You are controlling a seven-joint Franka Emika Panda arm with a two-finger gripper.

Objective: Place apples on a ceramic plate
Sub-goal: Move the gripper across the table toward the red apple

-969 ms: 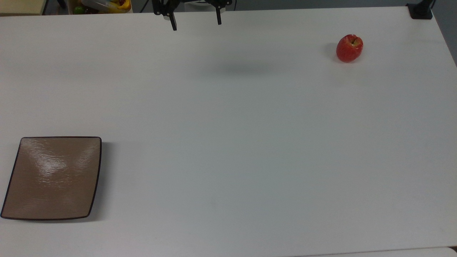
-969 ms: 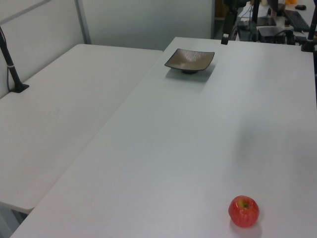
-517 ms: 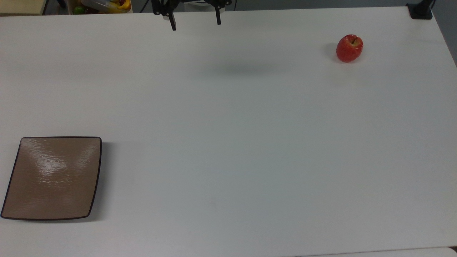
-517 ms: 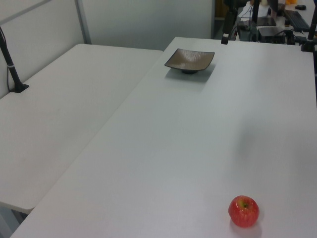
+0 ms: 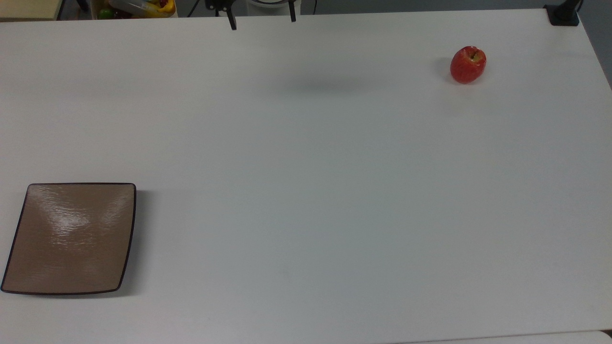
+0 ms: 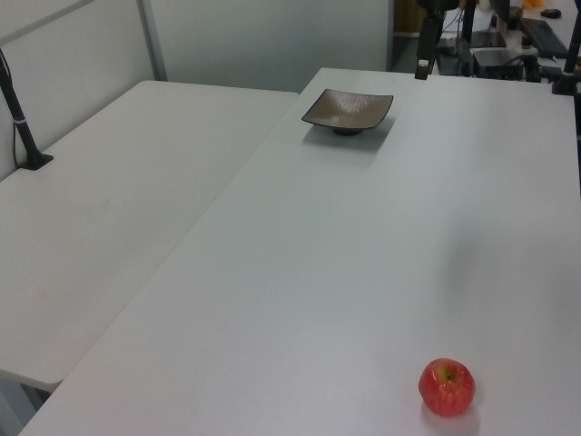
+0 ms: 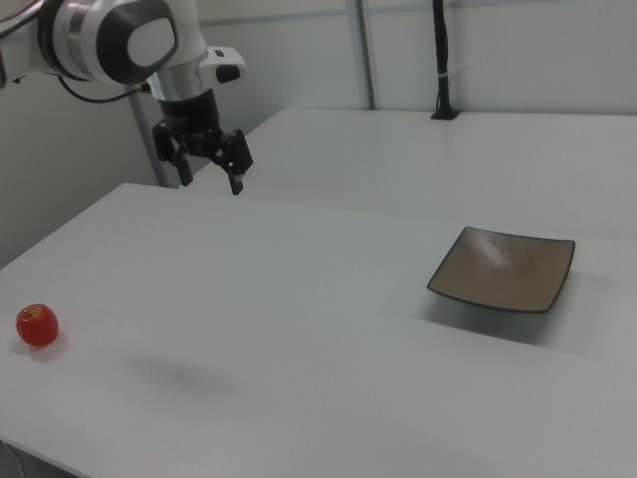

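Sitting at the upper right of the top view, the red apple (image 5: 468,64) is far from the empty square plate (image 5: 71,238) at lower left. The gripper (image 7: 210,165) hangs wide open, holding nothing; everything remains to do.

The arm (image 7: 109,40) is glossy white, built of rounded, barrel-like segments with a grey disc capping one joint. A dark cable runs along its underside. Below a white wrist block sits a black cylinder, and under it the black claw (image 7: 211,169), angular and boxy, ending in two slim dark fingers (image 7: 238,183); pale marks near their bases may be screws or labels.
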